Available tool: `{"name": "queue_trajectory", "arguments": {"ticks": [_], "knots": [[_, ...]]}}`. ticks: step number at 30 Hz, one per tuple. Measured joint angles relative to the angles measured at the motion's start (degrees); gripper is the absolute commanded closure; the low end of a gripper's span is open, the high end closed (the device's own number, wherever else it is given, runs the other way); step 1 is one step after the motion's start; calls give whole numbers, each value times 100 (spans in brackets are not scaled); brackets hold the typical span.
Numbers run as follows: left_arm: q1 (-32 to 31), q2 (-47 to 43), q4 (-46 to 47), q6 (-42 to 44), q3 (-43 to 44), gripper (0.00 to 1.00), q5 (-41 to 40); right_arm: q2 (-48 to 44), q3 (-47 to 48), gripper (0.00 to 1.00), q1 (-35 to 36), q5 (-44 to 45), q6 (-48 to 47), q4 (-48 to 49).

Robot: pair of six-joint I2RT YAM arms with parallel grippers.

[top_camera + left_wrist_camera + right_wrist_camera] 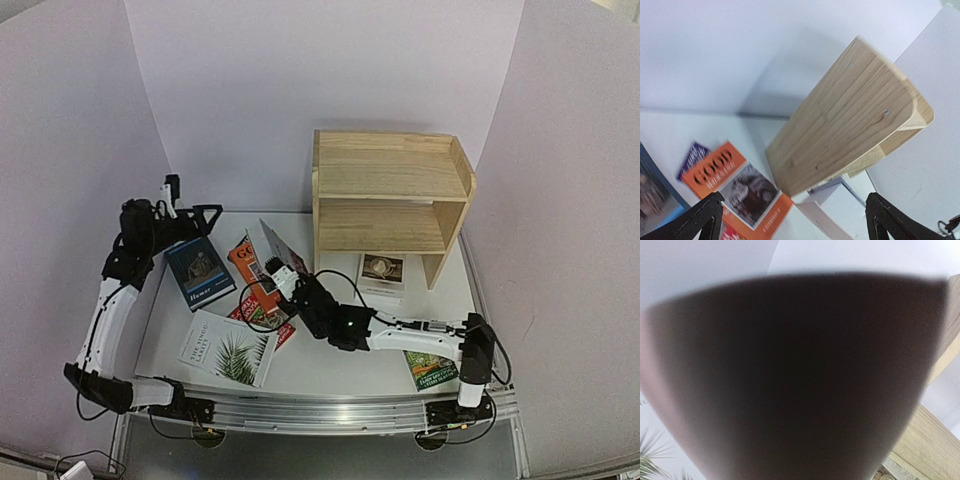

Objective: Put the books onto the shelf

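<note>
left gripper: you had it raised over the left side of the table, fingers spread as wide as they go, nothing between them.
right gripper: you had it reaching left across the middle of the table, closed to a narrow gap on the lower edge of the pale book, as far as the top view showed.
pale book: it stood tilted up off the table at the right fingertips, between the orange book and the shelf.
right wrist view: a dark blur lay right against the lens and hid the fingers; you could see only a palm frond at the lower left and a strip of shelf wood at the lower right.
shelf: it stood at the back right of the table, open front toward you, both tiers bare of books in the top view.
in the way: the white book with a round picture lay flat just in front of the shelf's lower tier.
other books: the dark blue book lay below the left gripper, just beside the orange book; the palm-leaf book lay near the front left; a red book showed partly under the right arm; the green book lay by the right arm's base.
</note>
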Motion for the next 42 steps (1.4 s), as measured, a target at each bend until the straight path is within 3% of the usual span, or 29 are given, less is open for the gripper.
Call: {"name": "queue_trajectory", "arguments": {"ticks": [7, 15, 22, 31, 42], "knots": [[-15, -1415, 1417, 858, -450, 0, -925, -590, 1297, 100, -75, -634, 1346, -1892], [-15, -1722, 1465, 1087, -1479, 0, -1260, -665, 3120, 100, -102, -1171, 1705, -2595], [-15, -1872, 1251, 1101, -2060, 0, -1269, -654, 4521, 100, -93, -1104, 979, -1996], [-15, -2038, 1021, 1197, -2411, 0, -1186, -17, 4784, 100, -633, 184, -607, -433], [-15, -2203, 874, 1215, -2650, 0, -1083, 691, 4732, 100, -1578, 590, -1106, 26]]}}
